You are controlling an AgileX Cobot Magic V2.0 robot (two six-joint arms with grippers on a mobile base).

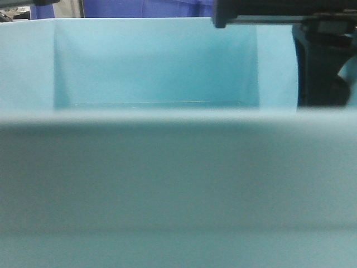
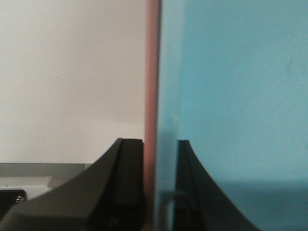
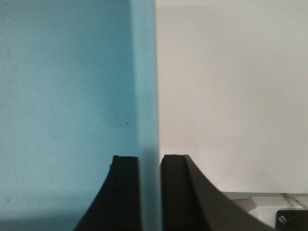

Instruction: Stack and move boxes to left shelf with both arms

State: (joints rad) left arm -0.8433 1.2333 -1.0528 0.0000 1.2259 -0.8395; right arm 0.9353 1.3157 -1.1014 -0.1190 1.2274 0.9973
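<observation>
Left hand (image 2: 156, 144) is closed to a narrow gap, its fingers (image 2: 122, 187) pinching two walls together: the pink box (image 2: 151, 72) outside and the blue box (image 2: 231, 96) nested just inside it, walls touching. Right hand (image 3: 149, 159) is closed as tightly, clamping the blue box's opposite wall. In the front view the blue box fills the frame, its near wall a blur across the bottom, with dark blue bins (image 1: 145, 8) beyond its far rim. What the boxes rest on cannot be told
</observation>
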